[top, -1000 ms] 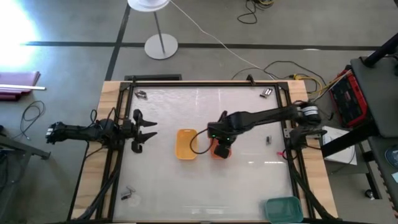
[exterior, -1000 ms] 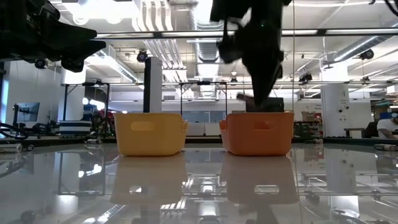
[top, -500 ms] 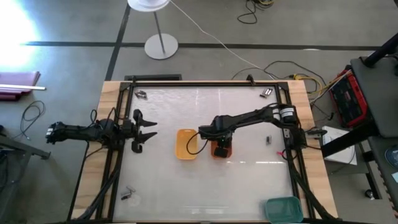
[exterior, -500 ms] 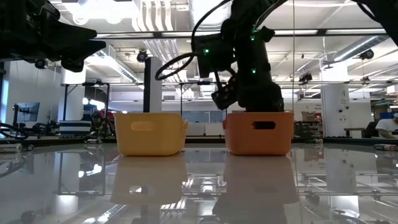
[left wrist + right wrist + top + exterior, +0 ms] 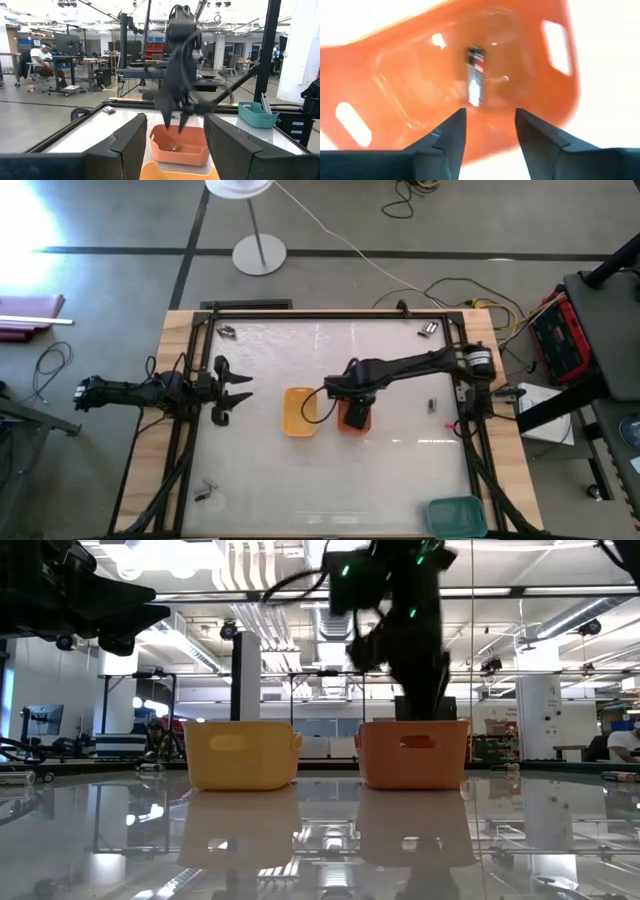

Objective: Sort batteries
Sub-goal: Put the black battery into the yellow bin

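One battery (image 5: 475, 75) lay flat on the floor of the orange tray (image 5: 355, 418), and your right hand (image 5: 490, 131) hung just above it, fingers parted and empty. Your left hand (image 5: 232, 389) waited open at the counter's (image 5: 400, 470) left edge, well clear of the yellow tray (image 5: 298, 412).

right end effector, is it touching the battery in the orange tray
Apart. The right wrist view shows the battery lying on the orange tray's floor, with bare tray floor between it and the open right end effector, whose fingers hold nothing.
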